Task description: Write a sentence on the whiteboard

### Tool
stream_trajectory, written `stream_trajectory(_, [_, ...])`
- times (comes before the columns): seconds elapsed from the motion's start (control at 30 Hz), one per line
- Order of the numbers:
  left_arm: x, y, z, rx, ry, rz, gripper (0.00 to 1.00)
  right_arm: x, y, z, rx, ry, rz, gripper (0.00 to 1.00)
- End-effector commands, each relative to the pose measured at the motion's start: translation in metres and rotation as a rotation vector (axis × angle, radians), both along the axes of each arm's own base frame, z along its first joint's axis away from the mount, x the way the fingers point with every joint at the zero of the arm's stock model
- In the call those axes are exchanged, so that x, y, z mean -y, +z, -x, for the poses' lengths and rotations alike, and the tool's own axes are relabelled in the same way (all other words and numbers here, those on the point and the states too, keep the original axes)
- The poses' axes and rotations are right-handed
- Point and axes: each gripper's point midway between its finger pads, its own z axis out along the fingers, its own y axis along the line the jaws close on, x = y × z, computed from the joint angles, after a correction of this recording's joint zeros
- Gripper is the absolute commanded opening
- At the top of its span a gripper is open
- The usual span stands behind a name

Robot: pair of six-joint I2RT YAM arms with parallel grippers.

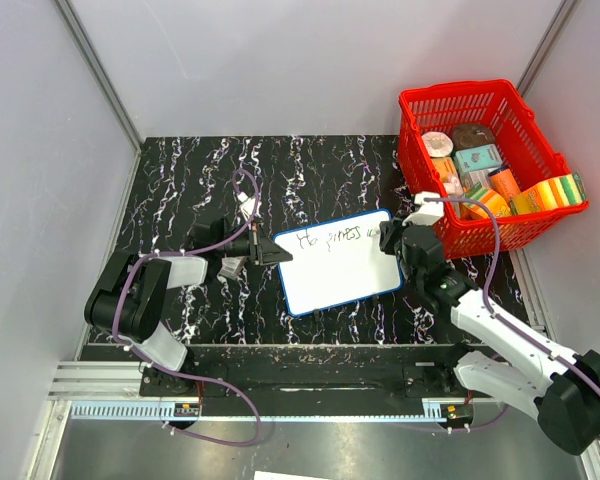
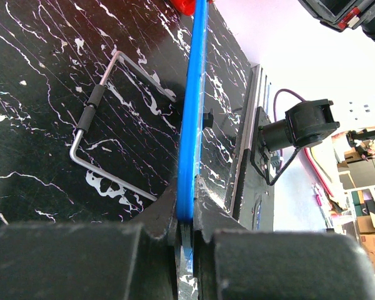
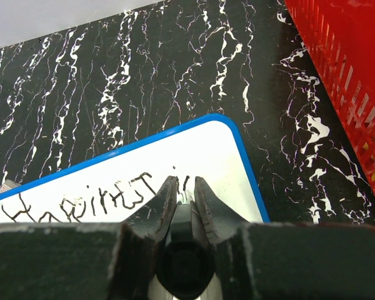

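The whiteboard (image 1: 345,270) is clamped by its blue rim in the left hand (image 2: 185,232). The right hand (image 3: 186,183) is closed on a marker (image 3: 186,209), its tip set at the end of the sentence (image 3: 81,203) (unfinished, seemingly). Were the marker pressed hard, the board could be twisted loose and strokes skewed.

Whiteboard (image 3: 225,162): approx. "Happiness in" (messy hand)

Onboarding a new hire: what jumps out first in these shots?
The bright red basket of packets at the far right corner of the table. Then the blue-rimmed whiteboard mid-table, left end effector clamped on its left edge, right end effector holding a marker at the handwriting.
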Motion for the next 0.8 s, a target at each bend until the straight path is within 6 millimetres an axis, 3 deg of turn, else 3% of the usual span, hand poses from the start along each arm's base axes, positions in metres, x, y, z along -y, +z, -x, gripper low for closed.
stream_trajectory(0.0, [-0.004,-0.010,-0.016,0.113,0.057,-0.068,0.00,0.003,0.025,-0.013,0.057,-0.042,-0.001,0.00])
stream_trajectory(0.53, [-0.004,-0.010,-0.016,0.113,0.056,-0.067,0.00,0.011,0.037,-0.019,0.086,-0.082,0.016,0.00])
stream_trajectory(0.77, [-0.004,-0.009,-0.016,0.116,0.056,-0.066,0.00,0.013,0.030,-0.016,0.072,-0.082,0.027,0.00])
